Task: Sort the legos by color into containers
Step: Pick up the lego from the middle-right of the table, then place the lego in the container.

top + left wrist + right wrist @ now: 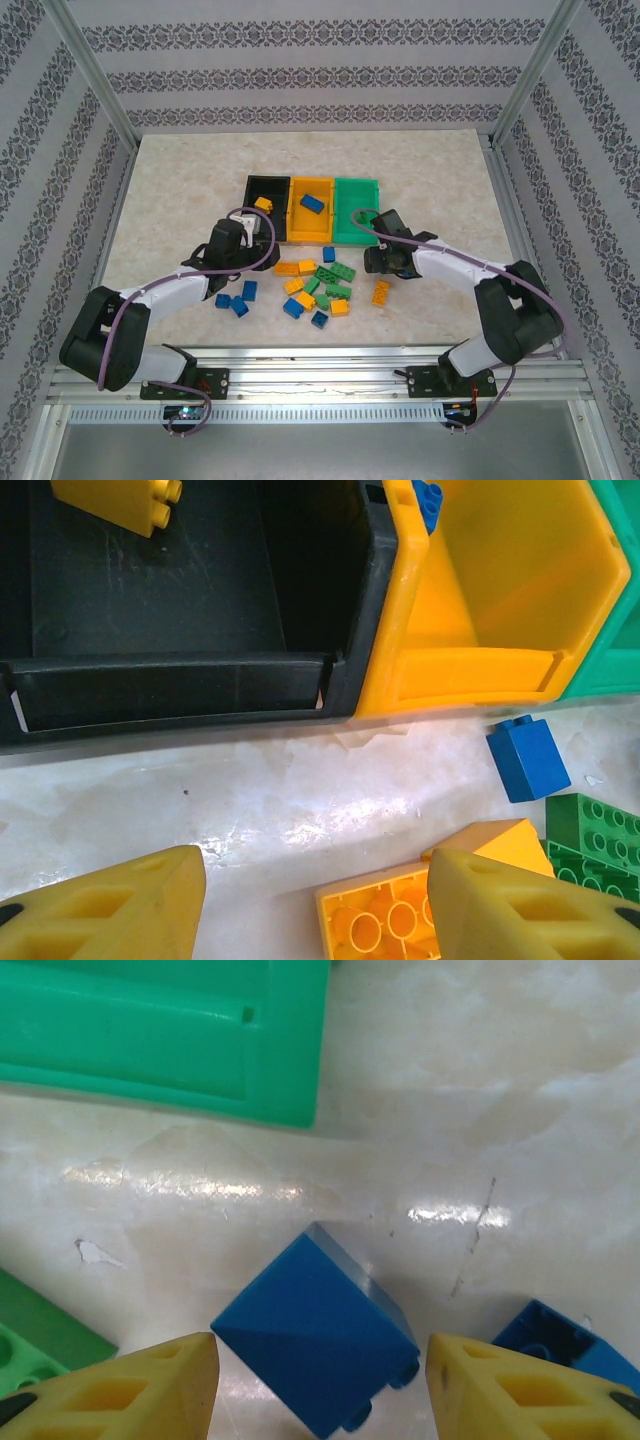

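**Two jaws wide**

My right gripper [320,1385] hangs open over a blue brick [315,1345] turned cornerwise near the green bin [170,1040]; pinching its corners could spin it loose. My left gripper [315,905], also open, hovers over an orange brick [380,925].

Twin white-and-black arms
The left arm [165,290] and right arm [455,265]: white links, black joints, lilac cables [118,318], yellow wedge-shaped fingers [110,910].

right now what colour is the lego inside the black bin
Yellow-orange; the lego shows best in the left wrist view.
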Tool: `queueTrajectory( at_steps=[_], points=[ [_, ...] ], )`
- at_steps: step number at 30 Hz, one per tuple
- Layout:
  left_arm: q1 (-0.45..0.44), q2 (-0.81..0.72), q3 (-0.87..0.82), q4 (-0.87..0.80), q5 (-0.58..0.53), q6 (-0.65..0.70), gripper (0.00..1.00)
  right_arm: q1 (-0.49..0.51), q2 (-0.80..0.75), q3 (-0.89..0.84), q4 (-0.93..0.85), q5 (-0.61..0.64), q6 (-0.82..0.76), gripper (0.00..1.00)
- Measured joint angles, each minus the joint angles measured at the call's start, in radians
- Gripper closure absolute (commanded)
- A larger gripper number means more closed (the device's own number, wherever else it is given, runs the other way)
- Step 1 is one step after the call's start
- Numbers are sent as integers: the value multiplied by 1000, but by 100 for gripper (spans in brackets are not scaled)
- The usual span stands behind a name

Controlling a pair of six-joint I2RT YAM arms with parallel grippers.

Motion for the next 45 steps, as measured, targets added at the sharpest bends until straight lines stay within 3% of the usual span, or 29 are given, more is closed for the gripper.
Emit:
queueTrajectory(
  at_steps=[9, 20, 28, 37, 45],
  points=[
    [9, 0, -1, 0, 2, -3, 40, 2, 92, 76, -42, 31, -46, 44],
    [13, 0, -6, 16, 5, -5, 39, 43, 143, 108, -62, 46, -64, 75],
    [13, 0, -6, 22, 6, -5, 39, 106, 103, 123, -78, 57, -63, 76],
    [18, 0, -6, 22, 21, -5, 39, 175, 89, 315, -55, -19, -51, 75],
    [34, 0, -10, 23, 27, -11, 39, 208, 304, 623, -20, -26, -62, 74]
  ],
)
